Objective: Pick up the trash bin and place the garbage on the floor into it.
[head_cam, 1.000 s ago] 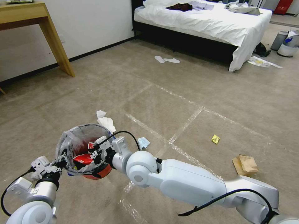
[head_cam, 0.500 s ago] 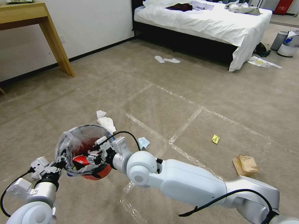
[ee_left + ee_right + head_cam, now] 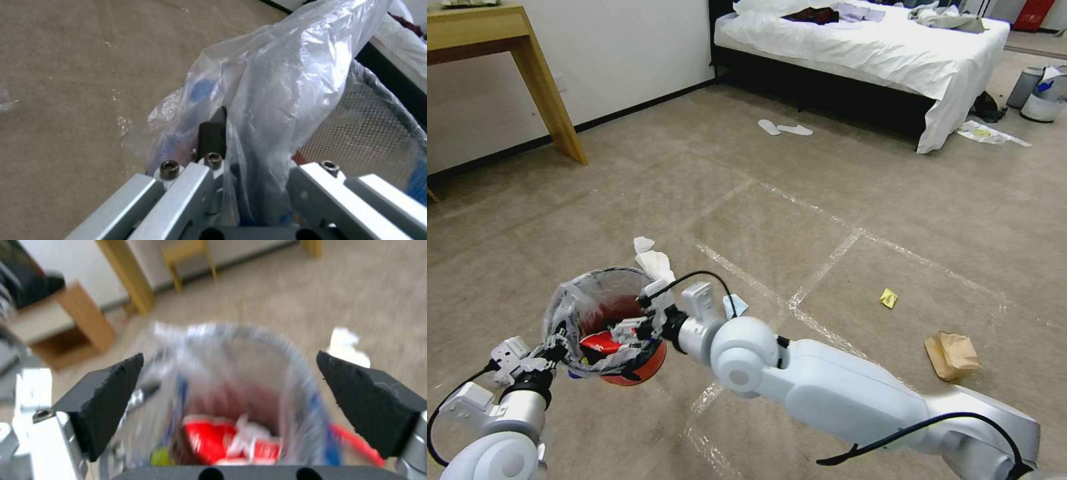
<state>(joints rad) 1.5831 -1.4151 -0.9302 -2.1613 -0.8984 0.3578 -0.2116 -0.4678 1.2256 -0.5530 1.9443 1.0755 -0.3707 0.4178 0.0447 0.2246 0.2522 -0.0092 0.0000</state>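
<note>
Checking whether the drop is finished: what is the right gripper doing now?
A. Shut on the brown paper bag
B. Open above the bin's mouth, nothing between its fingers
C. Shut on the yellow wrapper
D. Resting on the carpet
B: the right gripper has its black fingers spread, empty, over the trash bin, a red wrapper lying inside.

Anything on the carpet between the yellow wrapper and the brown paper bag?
No: in the head view, only bare floor separates the yellow wrapper and brown paper bag.

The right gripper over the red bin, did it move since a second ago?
Yes. The right gripper has pulled back a little and sits higher over the trash bin, which stays put; its wrist now covers more of the pale blue scrap.
</note>
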